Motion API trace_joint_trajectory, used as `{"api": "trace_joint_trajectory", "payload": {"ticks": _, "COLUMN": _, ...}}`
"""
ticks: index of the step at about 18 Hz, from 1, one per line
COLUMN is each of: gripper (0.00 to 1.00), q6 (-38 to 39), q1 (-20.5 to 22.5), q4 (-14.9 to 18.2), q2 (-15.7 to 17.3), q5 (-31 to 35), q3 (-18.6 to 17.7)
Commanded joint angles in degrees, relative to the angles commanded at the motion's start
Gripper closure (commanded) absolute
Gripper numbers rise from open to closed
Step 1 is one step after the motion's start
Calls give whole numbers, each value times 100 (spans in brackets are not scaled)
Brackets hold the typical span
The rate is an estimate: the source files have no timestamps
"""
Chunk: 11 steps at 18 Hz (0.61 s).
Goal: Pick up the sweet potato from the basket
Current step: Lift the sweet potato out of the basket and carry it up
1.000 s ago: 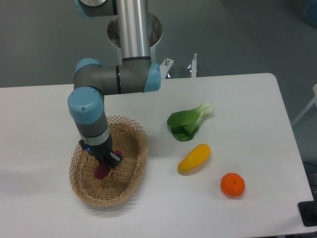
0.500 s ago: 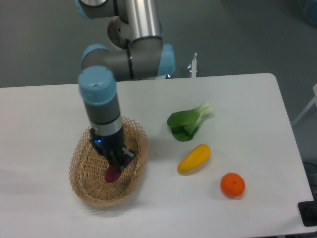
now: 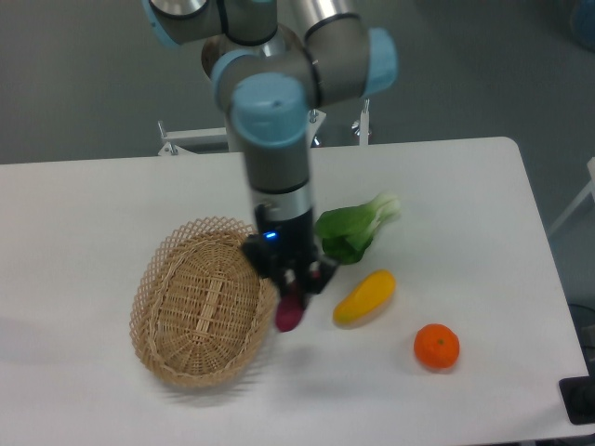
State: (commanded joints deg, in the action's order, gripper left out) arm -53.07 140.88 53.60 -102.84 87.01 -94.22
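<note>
My gripper [image 3: 292, 290] is shut on the sweet potato [image 3: 289, 313], a small magenta-purple tuber that hangs from the fingers. It is held in the air just past the right rim of the basket [image 3: 158, 279], above the white table. The tan woven wicker basket lies at the left of the table and has nothing in it. The arm's wrist stands upright over the gripper.
A yellow elongated vegetable [image 3: 365, 296] lies just right of the gripper. A green bok choy [image 3: 353, 229] lies behind it and an orange fruit [image 3: 436, 347] at the front right. The table's front edge is near the basket.
The gripper has lifted the sweet potato out of the basket and carried it right, from the basket's inside to just beyond its right rim. The basket now holds nothing.
</note>
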Motion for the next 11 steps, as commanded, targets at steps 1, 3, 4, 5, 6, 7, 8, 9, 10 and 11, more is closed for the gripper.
{"api": "trace_joint_trajectory", "payload": {"ticks": 1, "gripper": 70, "q6": -167, "q1": 132, "q4": 88, "q2": 18, "q5": -9, "q3": 0}}
{"api": "trace_joint_trajectory", "payload": {"ticks": 3, "gripper": 70, "q6": -484, "q1": 387, "q4": 255, "q2": 88, "q5": -44, "q3": 0}}
{"api": "trace_joint_trajectory", "payload": {"ticks": 4, "gripper": 70, "q6": -677, "q1": 510, "q4": 404, "q2": 114, "q5": -53, "q3": 0}}
{"api": "trace_joint_trajectory", "payload": {"ticks": 5, "gripper": 70, "q6": -861, "q1": 624, "q4": 536, "q2": 149, "q5": -53, "q3": 0}}
{"api": "trace_joint_trajectory", "payload": {"ticks": 6, "gripper": 70, "q6": -1020, "q1": 721, "q4": 598, "q2": 158, "q5": -53, "q3": 0}}
{"api": "trace_joint_trajectory", "payload": {"ticks": 7, "gripper": 70, "q6": -1100, "q1": 774, "q4": 599, "q2": 159, "q5": -53, "q3": 0}}
{"api": "trace_joint_trajectory", "payload": {"ticks": 8, "gripper": 70, "q6": -1144, "q1": 844, "q4": 599, "q2": 159, "q5": -44, "q3": 0}}
{"api": "trace_joint_trajectory", "payload": {"ticks": 9, "gripper": 70, "q6": -1205, "q1": 906, "q4": 599, "q2": 159, "q5": -44, "q3": 0}}
{"api": "trace_joint_trajectory", "payload": {"ticks": 10, "gripper": 70, "q6": -1267, "q1": 933, "q4": 607, "q2": 159, "q5": -44, "q3": 0}}
{"api": "trace_joint_trajectory", "payload": {"ticks": 11, "gripper": 70, "q6": -1311, "q1": 959, "q4": 607, "q2": 159, "q5": -44, "q3": -9}}
